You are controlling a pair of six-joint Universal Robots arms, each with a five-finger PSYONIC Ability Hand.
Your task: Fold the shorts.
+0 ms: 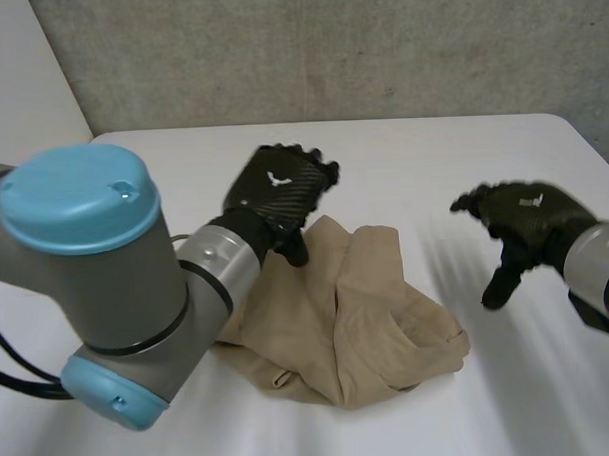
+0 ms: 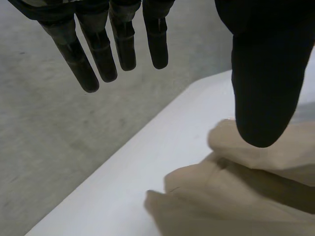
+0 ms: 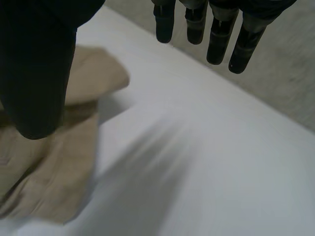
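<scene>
Head view: white table [image 1: 432, 153], grey speckled wall [image 1: 378, 45] behind, beige shorts [image 1: 358, 316] crumpled mid-table. Left hand [image 1: 283, 189] over their far edge, right hand [image 1: 524, 215] above bare table beside them, both with straight fingers, gripping nothing.

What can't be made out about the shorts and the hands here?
Head view: the left arm covers the shorts' near left edge.
Left wrist view: the left hand's thumb hides part of the shorts; contact cannot be told.
Right wrist view: the right hand's thumb hides part of the shorts.
</scene>
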